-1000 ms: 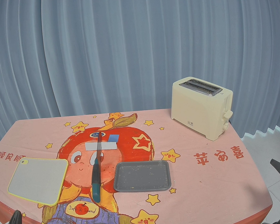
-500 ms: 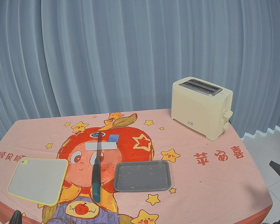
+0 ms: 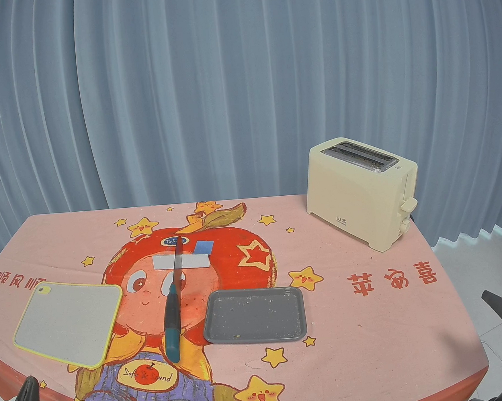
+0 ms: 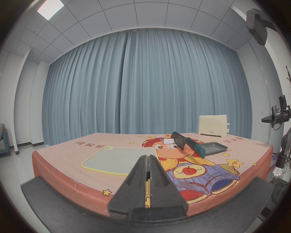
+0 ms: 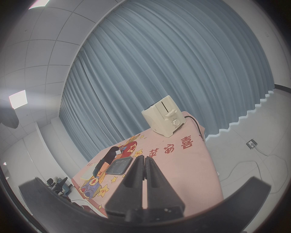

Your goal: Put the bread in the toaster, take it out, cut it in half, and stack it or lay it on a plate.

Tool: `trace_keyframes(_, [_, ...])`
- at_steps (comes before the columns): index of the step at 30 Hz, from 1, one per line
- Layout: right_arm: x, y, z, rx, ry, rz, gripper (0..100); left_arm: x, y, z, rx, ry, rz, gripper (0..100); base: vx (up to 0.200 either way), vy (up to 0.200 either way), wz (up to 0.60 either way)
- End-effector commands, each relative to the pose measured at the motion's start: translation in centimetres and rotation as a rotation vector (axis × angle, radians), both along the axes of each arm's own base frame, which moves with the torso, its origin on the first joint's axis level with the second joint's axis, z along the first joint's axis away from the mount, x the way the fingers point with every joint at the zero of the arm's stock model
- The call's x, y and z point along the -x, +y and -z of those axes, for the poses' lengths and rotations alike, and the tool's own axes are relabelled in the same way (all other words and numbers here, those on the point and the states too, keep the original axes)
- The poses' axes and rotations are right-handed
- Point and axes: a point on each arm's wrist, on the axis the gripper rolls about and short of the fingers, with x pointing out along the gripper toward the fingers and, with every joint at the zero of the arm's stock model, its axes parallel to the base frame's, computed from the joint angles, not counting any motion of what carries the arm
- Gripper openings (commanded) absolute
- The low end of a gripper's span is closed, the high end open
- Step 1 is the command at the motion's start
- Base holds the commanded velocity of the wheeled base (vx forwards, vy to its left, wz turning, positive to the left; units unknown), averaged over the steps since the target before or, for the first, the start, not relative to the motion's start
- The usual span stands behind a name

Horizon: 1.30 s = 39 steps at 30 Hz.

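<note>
A cream two-slot toaster (image 3: 362,192) stands at the table's far right, its slots dark. A grey tray (image 3: 254,315) holding crumbs lies near the middle front. Left of it a knife (image 3: 172,313) with a teal handle lies pointing away from me, and a white cutting board with a yellow rim (image 3: 68,323) sits at the front left. My left gripper (image 3: 28,383) is above the table's front left edge, shut and holding nothing (image 4: 148,157). My right gripper (image 3: 488,297) is off the table's right side, also shut and holding nothing (image 5: 145,159).
A white strip lies under the knife's blade and a blue square of paper (image 3: 182,260) just right of it. The pink cartoon tablecloth (image 3: 353,328) covers the table. A blue curtain (image 3: 242,84) hangs behind. The toaster's cable (image 5: 194,124) trails off the far right edge.
My right gripper has sunk slightly at the right edge of the head view. Nothing on the table has moved.
</note>
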Motion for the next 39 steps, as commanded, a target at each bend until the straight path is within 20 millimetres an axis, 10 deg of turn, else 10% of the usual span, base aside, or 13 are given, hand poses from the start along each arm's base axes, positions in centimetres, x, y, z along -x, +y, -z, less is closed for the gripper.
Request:
trace_keyframes(1, [0.11,0.00,0.53,0.005,0.022,-0.004,0,-0.06,0.00,0.51,-0.001,0.008,0.000,0,0.000,0.000,0.00])
trace_keyframes(39, [0.19,0.02,0.53,0.006,0.018,-0.015,0,-0.06,0.00,0.51,0.000,0.008,0.000,0,0.000,0.000,0.00])
